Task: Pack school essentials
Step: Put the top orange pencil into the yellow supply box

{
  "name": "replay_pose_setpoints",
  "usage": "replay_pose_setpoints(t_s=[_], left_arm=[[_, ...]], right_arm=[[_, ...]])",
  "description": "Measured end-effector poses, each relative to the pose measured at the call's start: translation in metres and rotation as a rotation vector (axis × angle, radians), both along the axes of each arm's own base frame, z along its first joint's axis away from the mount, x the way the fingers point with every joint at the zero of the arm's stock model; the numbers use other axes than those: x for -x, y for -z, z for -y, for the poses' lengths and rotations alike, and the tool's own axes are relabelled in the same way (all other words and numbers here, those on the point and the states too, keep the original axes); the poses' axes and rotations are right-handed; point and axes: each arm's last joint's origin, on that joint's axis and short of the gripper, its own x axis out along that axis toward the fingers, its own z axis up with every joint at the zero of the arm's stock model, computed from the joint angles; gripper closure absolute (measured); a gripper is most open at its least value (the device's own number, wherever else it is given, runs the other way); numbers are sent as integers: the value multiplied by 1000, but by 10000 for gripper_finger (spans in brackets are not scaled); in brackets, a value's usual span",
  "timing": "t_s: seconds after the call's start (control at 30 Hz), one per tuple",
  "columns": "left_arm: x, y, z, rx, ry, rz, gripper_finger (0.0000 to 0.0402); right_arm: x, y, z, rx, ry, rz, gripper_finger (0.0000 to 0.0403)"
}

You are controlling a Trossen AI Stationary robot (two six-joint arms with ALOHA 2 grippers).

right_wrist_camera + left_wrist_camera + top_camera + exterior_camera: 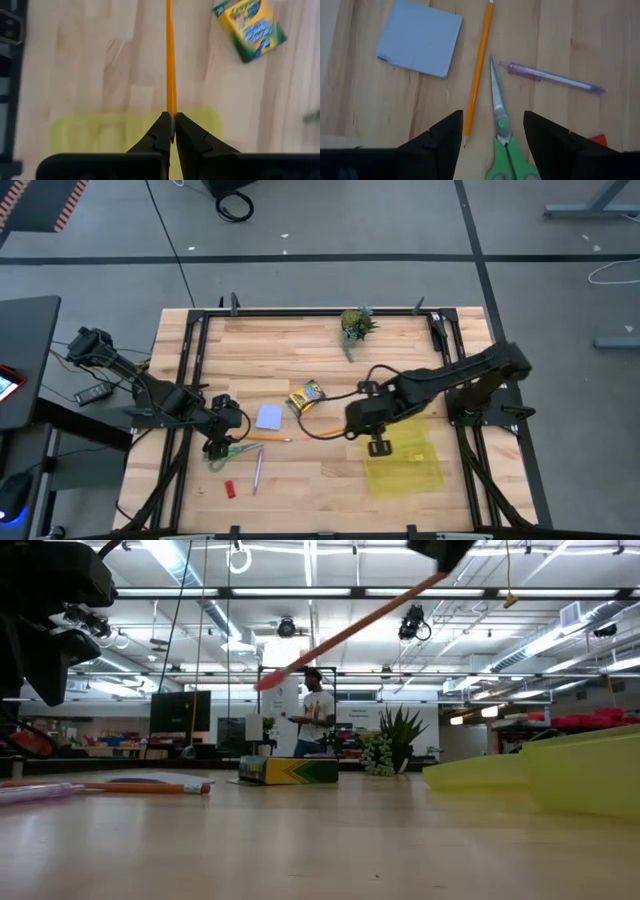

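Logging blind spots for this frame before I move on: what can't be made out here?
- Left wrist view: the scissors run off the bottom edge at the handles; the red eraser is mostly behind a finger of the open left gripper.
- High view: the right gripper, shut on the orange pencil, covers part of the yellow case.
- Right wrist view: the crayon box print is blurred.

Wooden table (300, 490), note pad (268, 416), crayon box (306, 396), scissors (224, 453), pen (257, 469), eraser (230, 489), yellow case (405, 463), potted plant (355, 325)

Your right claw (172, 131) pinches an orange pencil (170, 60) between its closed fingers, above a yellow case (100, 131) on the wooden surface (90, 65); a crayon box (249, 27) lies beyond.
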Motion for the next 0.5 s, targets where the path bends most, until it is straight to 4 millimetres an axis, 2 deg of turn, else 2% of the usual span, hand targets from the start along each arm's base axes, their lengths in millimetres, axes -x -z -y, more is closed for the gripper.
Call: replay_pose_setpoints(t_s=[0.3, 0.5], left_arm=[[-1, 0, 0, 11, -11, 6, 183], [-2, -1, 1, 32, -30, 23, 189]], right_arm=[[77, -2, -8, -102, 19, -4, 378], [119, 5, -15, -131, -17, -13, 378]])
